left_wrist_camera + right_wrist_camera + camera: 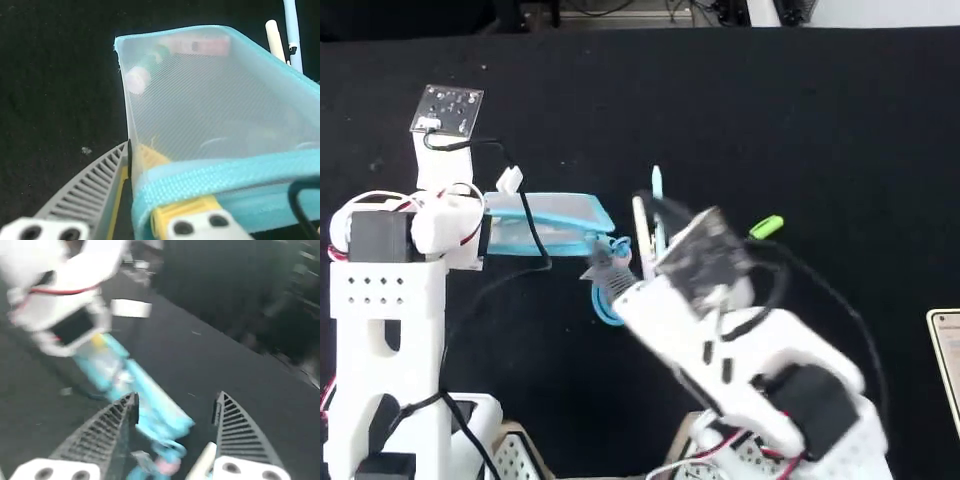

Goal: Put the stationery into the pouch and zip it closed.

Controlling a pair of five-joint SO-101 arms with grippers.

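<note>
The black worktop (pixel 840 120) has wide bare room beyond the pouch (pixel 545 225) and out to the right. Its far edge runs along the top of the high view, and a pale card (pixel 946 360) lies at the right edge.

The left hand (pixel 139 155) is clenched on one end of the pouch, pinching its mesh wall beside the teal zip band (pixel 225 175). The right hand (pixel 177 397) is released, its jaws spread wide above the pouch's other end without touching it. A blue loop (pixel 608 302) lies there.

Through the mesh, a white-capped tube (pixel 142 75) and a pink-and-white block (pixel 200 46) lie inside at the far end. I cannot tell whether the zip is shut.

Outside the pouch, just past its end, a white pen (pixel 640 225) and a blue pen (pixel 657 185) lie side by side, and a green marker (pixel 767 227) lies farther right.
</note>
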